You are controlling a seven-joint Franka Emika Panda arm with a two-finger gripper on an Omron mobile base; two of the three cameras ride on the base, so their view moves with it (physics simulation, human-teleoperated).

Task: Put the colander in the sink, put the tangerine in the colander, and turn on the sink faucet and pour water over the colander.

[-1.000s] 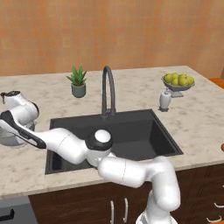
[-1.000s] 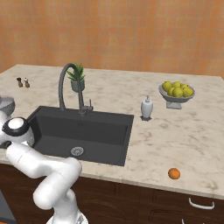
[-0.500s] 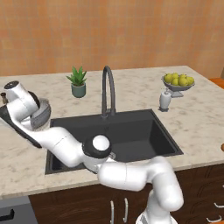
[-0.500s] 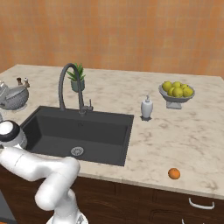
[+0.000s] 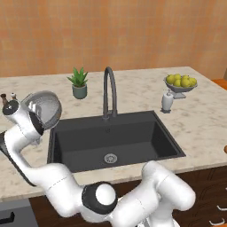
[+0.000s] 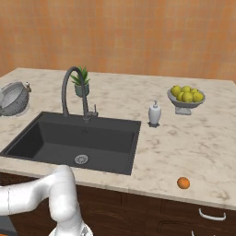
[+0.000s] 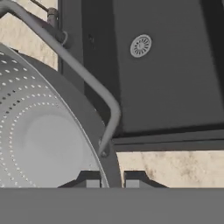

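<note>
Left base view first: the colander [image 5: 43, 108] is up in the air, tipped on its side with its open mouth facing left away from the sink [image 5: 113, 139], and it hangs over the counter's left part, just beyond the sink's left rim; the coming move, I'd judge, is a short carry rightward and down into the basin, with the faucet [image 5: 109, 91] standing at the back rim, well clear of that path. Against half a second back, the colander sits higher and has rolled further onto its side, and a second back it was low at the counter's left edge, so this is a lift under way. Right base view now: the colander [image 6: 13, 97] shows at the counter's far left, left of the sink [image 6: 73, 143], while the tangerine [image 6: 183, 183] waits near the counter's front edge on the right, well apart from everything, with the whole basin between it and the colander; it has not budged across these frames. Hand view: the gripper [image 7: 111, 183] has its two tips drawn together on the colander's [image 7: 39, 135] rim, the rim passing right between them, so it is clamped on that rim; past the bowl lies the black sink [image 7: 166, 78] with its drain [image 7: 141, 45], and the colander's handle [image 7: 83, 74] arches across in front. The basin lies straight ahead of the hand.
</note>
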